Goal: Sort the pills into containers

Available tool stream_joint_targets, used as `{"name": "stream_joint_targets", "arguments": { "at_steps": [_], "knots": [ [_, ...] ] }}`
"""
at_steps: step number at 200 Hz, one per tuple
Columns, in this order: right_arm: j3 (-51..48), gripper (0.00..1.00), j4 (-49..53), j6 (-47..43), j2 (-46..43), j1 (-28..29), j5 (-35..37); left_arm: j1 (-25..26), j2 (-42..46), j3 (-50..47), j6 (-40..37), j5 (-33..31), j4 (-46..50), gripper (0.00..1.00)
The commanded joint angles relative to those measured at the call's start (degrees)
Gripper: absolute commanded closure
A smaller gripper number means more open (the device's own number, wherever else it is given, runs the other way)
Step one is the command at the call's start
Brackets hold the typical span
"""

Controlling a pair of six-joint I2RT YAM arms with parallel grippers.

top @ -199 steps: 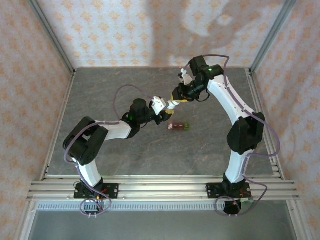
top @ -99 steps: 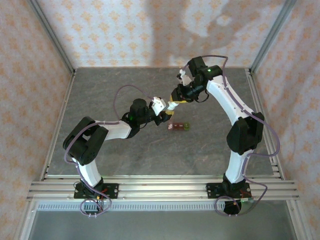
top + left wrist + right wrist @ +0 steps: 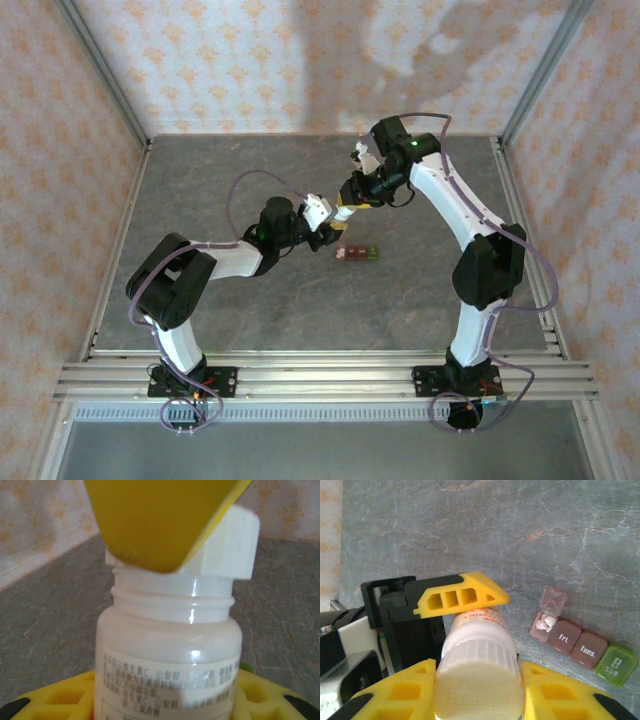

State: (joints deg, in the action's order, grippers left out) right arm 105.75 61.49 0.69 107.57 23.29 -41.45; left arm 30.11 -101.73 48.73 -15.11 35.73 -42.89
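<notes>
Pale wallpaper (image 3: 250,60) with an orange floral print closes in three sides of a grey, marble-veined table (image 3: 400,300), and ribbed aluminium rails (image 3: 320,375) run along its near edge.

Both arms meet above the middle of the table on a small bottle (image 3: 167,650). It is a round, milky translucent plastic bottle with a printed label and moulded thread rings at the neck. The left claw (image 3: 333,230) is closed around the bottle's body, its blocky yellow fingers (image 3: 65,695) pressing on either side of the lower part. The right claw (image 3: 479,692) is clamped on the white cap (image 3: 479,675), which has a finely ribbed rim, with a hollow-celled yellow finger (image 3: 400,692) at each side. From the left wrist the thread rings show bare just below the cap. Whether the cap is screwed down or loose cannot be told.

The containers (image 3: 575,645) lie on the table just beside the claws, to the right and apart from both. They form a short strip of joined, rounded cubes. One end compartment has its clear pinkish lid raised and holds pale pills (image 3: 547,622). Next come two closed red-brown cubes marked "Fri." and "Tues.", then a glossy green one.
</notes>
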Motion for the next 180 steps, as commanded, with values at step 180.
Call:
{"name": "stream_joint_targets", "arguments": {
  "at_steps": [180],
  "knots": [
    [-5.52,0.38,-15.24,26.65,-6.03,2.11,6.57,0.13,1.53,-1.22,0.92,-2.85,-6.76,1.00]
  ]
}}
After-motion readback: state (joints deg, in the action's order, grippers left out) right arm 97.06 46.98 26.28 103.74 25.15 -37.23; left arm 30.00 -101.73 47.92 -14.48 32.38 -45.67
